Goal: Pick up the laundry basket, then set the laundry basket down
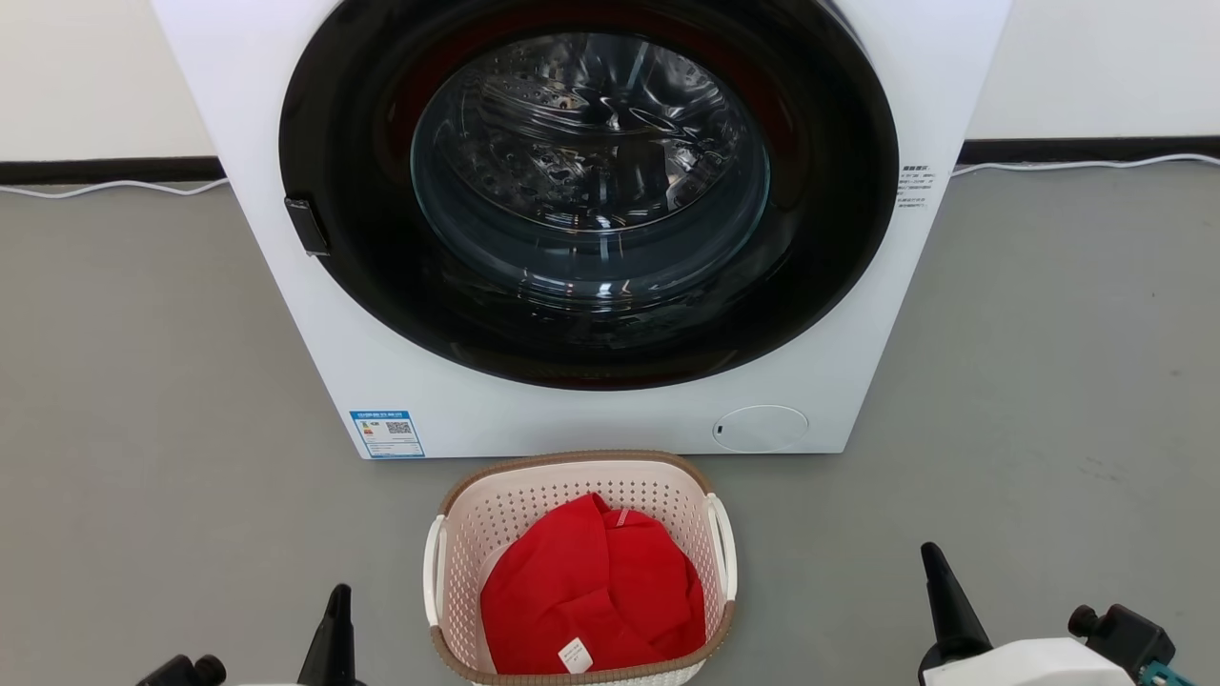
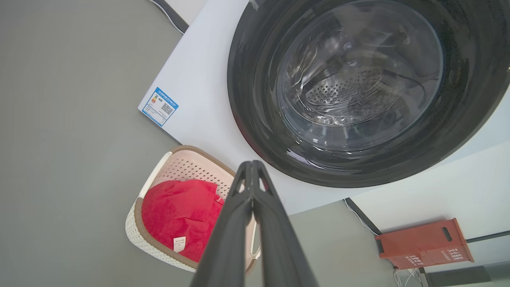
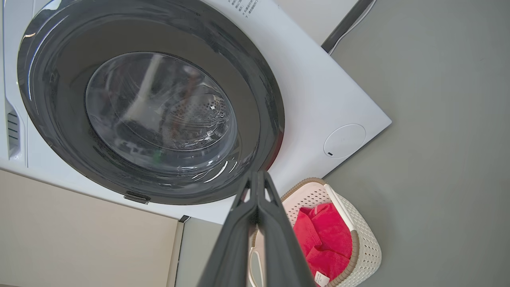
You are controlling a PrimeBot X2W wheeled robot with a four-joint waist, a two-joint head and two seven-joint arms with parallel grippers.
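Note:
The laundry basket point(image 1: 534, 514) stands on the grey floor just in front of the washing machine, cream-white and perforated with a brown rim and white loop handles point(image 1: 435, 581). A red garment point(image 1: 591, 591) fills its bottom. The basket also appears in the left wrist view point(image 2: 175, 167) and in the right wrist view point(image 3: 362, 235). My left gripper point(image 1: 338, 600) is high up to the basket's left, shut and empty, clear of the handle. My right gripper point(image 1: 932, 562) stands farther off to the basket's right, also shut and empty. In both wrist views the fingers point(image 2: 251, 187) point(image 3: 257, 195) press together.
A white front-loading washing machine point(image 1: 572, 419) with a closed dark round door point(image 1: 591, 191) stands right behind the basket. White cables point(image 1: 105, 186) run along the wall base. An orange-red box point(image 2: 422, 243) sits by the wall in the left wrist view. Open floor lies on both sides.

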